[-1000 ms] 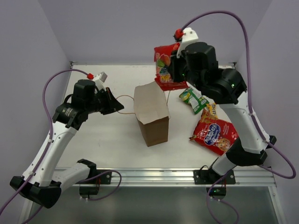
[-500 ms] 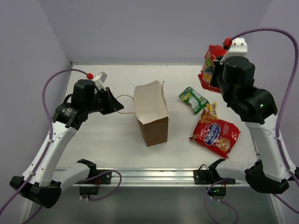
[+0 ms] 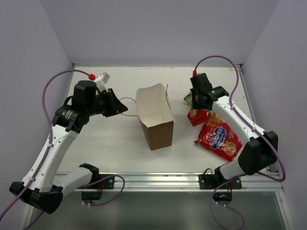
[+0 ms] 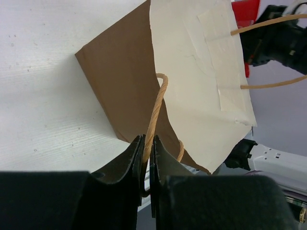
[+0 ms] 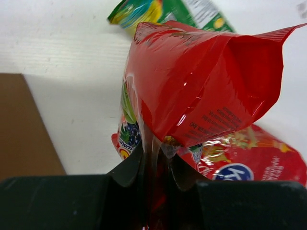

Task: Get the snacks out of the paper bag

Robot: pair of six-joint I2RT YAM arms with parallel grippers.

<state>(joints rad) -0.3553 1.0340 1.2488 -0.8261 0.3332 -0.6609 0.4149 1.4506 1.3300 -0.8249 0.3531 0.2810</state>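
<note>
A: From above, the paper bag (image 3: 158, 133) stands upright on the table (image 3: 110, 143), but the grips are hidden.
B: The wrist views show them. The left gripper (image 4: 146, 143) pinches its handle (image 4: 157, 103); the right gripper (image 5: 156, 155) clamps the red packet (image 5: 192, 81), near the green packet (image 5: 177, 8).

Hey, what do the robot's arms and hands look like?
Both the left arm and right arm have white links and black joints. A purple cable loops along each to a red plug. The left hand and right hand are black with two fingers.

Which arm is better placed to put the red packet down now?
Right: the right gripper holds the red packet low beside the other snacks; the left gripper pinches the handle of the paper bag.
</note>
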